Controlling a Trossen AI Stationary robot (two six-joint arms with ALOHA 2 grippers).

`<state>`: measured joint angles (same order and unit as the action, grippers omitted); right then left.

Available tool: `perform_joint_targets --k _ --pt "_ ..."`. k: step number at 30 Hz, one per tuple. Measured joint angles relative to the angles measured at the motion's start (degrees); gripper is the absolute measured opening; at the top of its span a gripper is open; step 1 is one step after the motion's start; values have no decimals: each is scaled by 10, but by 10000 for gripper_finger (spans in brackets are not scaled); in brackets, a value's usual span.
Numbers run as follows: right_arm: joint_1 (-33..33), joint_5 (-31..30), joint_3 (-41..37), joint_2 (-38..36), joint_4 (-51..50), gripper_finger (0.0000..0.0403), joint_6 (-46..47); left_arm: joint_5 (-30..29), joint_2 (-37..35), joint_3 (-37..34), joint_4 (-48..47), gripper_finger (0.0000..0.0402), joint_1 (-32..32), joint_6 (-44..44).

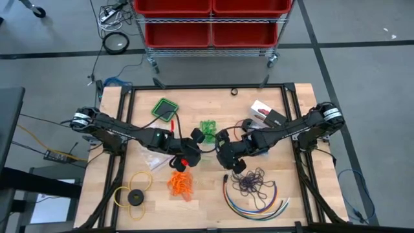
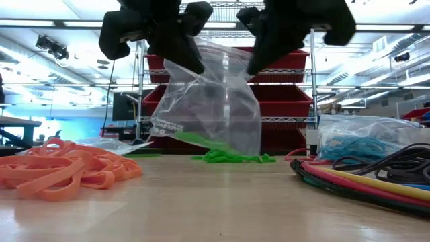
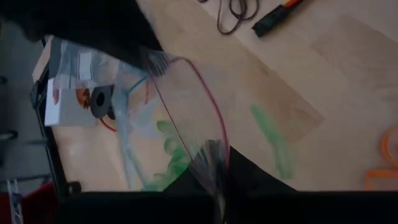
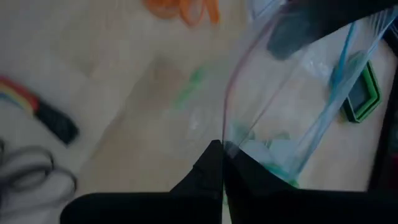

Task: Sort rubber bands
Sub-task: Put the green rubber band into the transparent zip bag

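Note:
A clear zip bag (image 2: 215,111) with a pink seal hangs over the middle of the table between my two grippers. My left gripper (image 2: 187,59) is shut on its rim on one side, my right gripper (image 2: 263,54) on the other. Green rubber bands (image 2: 232,158) lie on the table just behind the bag, and some green shows through its wall (image 3: 171,155); whether that is inside, I cannot tell. Orange bands (image 1: 181,184) lie in a heap near the front left, dark purple bands (image 1: 254,181) near the front right. My left gripper pinches the bag's top rim (image 3: 214,163) between its two fingers, at the pink seal line. It comes slanting down from the table's left. The bag hangs below it, its mouth held up. My right gripper pinches the opposite part of the rim (image 4: 225,140) between its two fingers, slanting down from the table's right. The clear wall spreads away from the fingertips and hangs down, its lower edge near the table top.
Long coloured cables (image 1: 255,202) curve along the front right. A yellow ring with a black disc (image 1: 132,196) lies front left. A green square frame (image 1: 166,109) and a white box (image 1: 262,109) sit toward the far edge. Another bag with blue bands (image 2: 363,142) stands at the right.

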<state>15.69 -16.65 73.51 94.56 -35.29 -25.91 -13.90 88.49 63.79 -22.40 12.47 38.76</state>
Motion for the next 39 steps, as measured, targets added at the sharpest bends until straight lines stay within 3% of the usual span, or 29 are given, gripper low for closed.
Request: perform_joint_targets --k 7,13,17,23,27,33,36,39 --pt "25 -105 1 -1 -54 0 -48 0 1 0 32 105 0 -20" --pt "41 -112 14 -1 -60 0 -86 2 0 0 76 190 0 -40" --pt "43 -112 33 -1 -60 0 -88 -7 0 0 89 197 -5 -45" --pt "43 -112 36 -2 -97 0 -83 -125 -9 24 70 198 18 -61" --pt "48 -112 36 -2 -120 0 -65 -178 -25 36 -14 198 17 -130" --pt "50 -110 36 -2 -125 0 -46 -184 -47 24 -95 198 -6 -285" --pt "50 -110 36 -1 -125 0 -38 -183 -46 -20 -51 198 -18 -329" --pt "50 -109 36 -1 -125 0 -27 -169 -46 -75 62 198 -22 -334"
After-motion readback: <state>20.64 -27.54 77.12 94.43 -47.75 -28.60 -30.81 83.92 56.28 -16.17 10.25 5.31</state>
